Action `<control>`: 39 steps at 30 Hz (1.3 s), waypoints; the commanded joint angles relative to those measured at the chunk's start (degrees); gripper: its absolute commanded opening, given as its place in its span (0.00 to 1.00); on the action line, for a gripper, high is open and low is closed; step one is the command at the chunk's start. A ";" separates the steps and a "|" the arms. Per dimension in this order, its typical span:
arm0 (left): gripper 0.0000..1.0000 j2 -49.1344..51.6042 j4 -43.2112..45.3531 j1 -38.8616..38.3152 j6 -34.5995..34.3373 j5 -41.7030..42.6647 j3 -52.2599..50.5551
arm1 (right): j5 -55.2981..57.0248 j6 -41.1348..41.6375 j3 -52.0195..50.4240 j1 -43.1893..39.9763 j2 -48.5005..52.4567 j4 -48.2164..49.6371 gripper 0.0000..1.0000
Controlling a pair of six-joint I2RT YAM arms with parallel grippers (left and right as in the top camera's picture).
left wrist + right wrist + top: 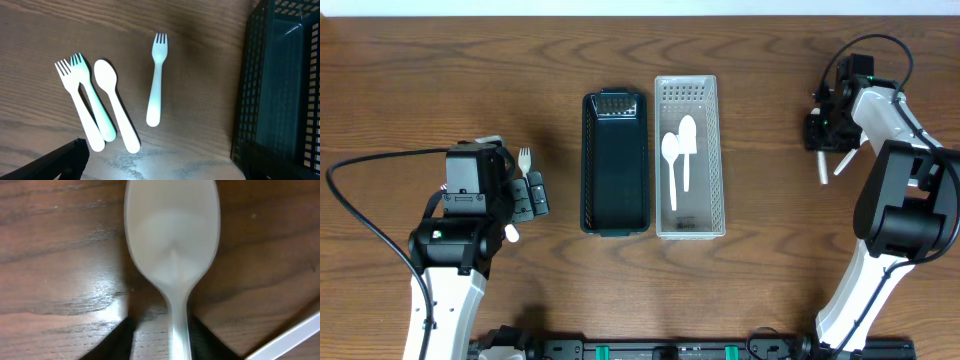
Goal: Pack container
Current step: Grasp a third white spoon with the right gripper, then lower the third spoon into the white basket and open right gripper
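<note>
White plastic spoon (172, 240) is lying on the brown wooden table (55, 235) directly ahead of the right pincer (162, 330). Its bowl is pointing away and its handle is running back between the two dark fingers (117, 342). That pincer is standing narrow, straddling the handle, and I cannot tell whether it is actually pinching it. A second thin white handle (287, 337) is lying at an angle just beside it.

Over on the other side, the left pincer (532, 196) is hovering wide with nothing between its fingers. Ahead of it, two overlapping white plastic forks (76, 102), a white spoon (105, 76) close beside them and a lone white fork (156, 85) slightly apart are resting on the wood.

Between the two pincers, a dark green slotted plastic basket (588, 160) is sitting nearer the left one. Beside it, a white perforated plastic tray (715, 150) is holding a pair of white spoons (670, 148).
</note>
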 commanded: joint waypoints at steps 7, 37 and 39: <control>0.98 0.07 -0.07 0.09 -0.09 -0.44 1.20 | 0.74 0.50 -1.55 0.57 1.95 -0.17 0.11; 0.98 0.07 -0.07 0.09 -0.09 -0.44 1.20 | -8.35 31.43 22.69 26.58 -13.97 -19.65 0.02; 0.98 0.07 -0.07 0.09 -0.09 -0.44 1.20 | -6.12 34.27 21.90 28.87 -12.87 -19.45 0.02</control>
